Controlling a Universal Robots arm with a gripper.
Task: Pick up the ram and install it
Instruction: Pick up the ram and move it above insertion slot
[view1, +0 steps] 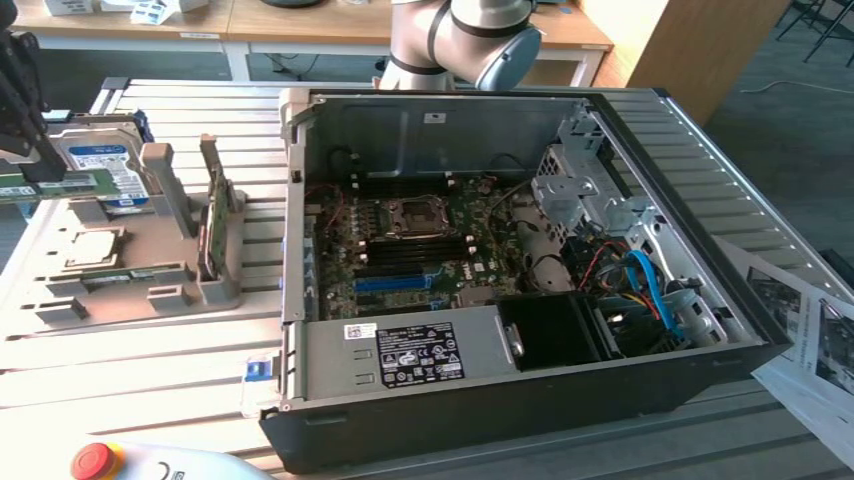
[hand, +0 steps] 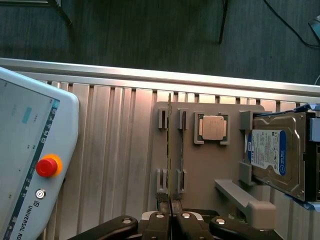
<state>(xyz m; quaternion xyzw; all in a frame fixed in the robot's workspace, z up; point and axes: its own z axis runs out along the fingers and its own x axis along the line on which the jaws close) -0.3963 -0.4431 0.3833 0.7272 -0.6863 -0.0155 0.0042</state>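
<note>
The ram (hand: 170, 150) is a thin green stick that I see edge-on in the wrist view, running out from between my fingertips over the grey holder tray (hand: 200, 165). My gripper (hand: 170, 212) is shut on its middle. In the exterior view the gripper (view1: 30, 165) hangs at the far left beside the tray, with the ram (view1: 67, 184) held level well above the tray and in front of the hard drive (view1: 114, 165). The motherboard (view1: 414, 240) with its black slots (view1: 420, 255) lies inside the open computer case (view1: 534, 420), well towards the exterior view's right of the gripper.
The grey tray (view1: 134, 280) also carries a silver hard drive with a blue label (hand: 280, 155), a square processor chip (hand: 212, 127) and a broader green card (view1: 214, 215) standing on edge. A teach pendant with a red stop button (hand: 46, 166) lies beside it. Papers (view1: 814, 340) lie past the case.
</note>
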